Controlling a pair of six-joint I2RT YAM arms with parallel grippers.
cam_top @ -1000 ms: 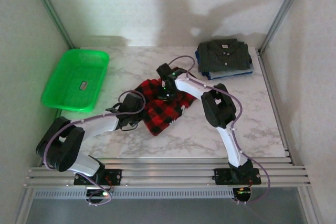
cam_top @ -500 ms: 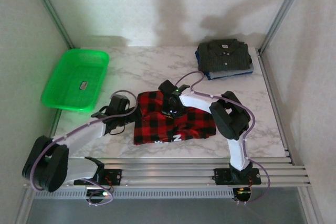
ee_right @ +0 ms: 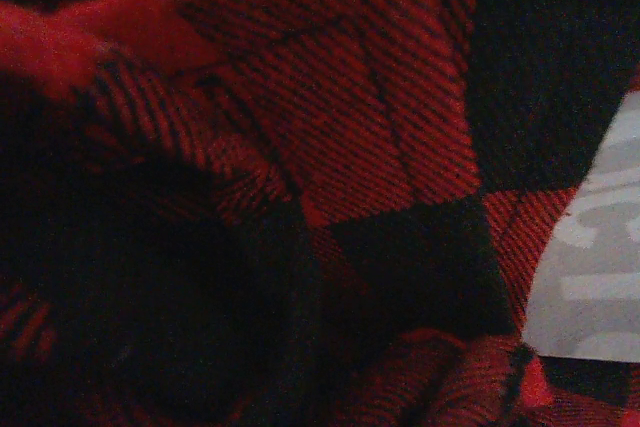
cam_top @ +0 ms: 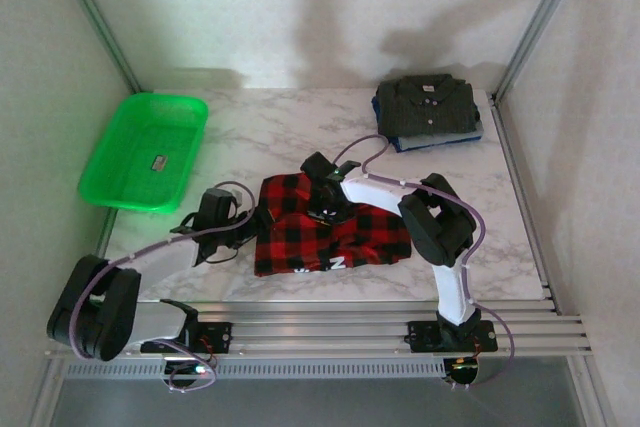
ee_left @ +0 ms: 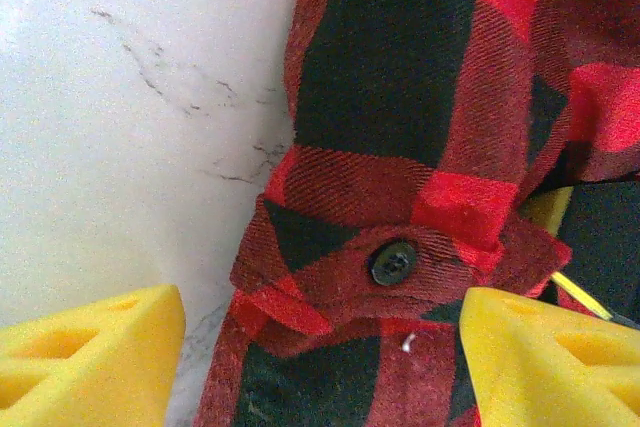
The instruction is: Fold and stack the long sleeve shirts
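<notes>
Green basket [cam_top: 145,152] back-left, folded shirts [cam_top: 428,109] back-right, plaid shirt [cam_top: 330,237] centre.

Setting: robotics lab test cell.
Enclosure: plain white panels [cam_top: 320,17] on three sides; aluminium corner posts [cam_top: 95,17] at 11 and 1 o'clock.
Work surface: marble-pattern table [cam_top: 270,127].
Mounting: slotted aluminium rails [cam_top: 320,332] at 6 o'clock, carrying the left arm base [cam_top: 185,334] and right arm base [cam_top: 445,334].
Wiring: exposed purple cables [cam_top: 483,232].
</notes>
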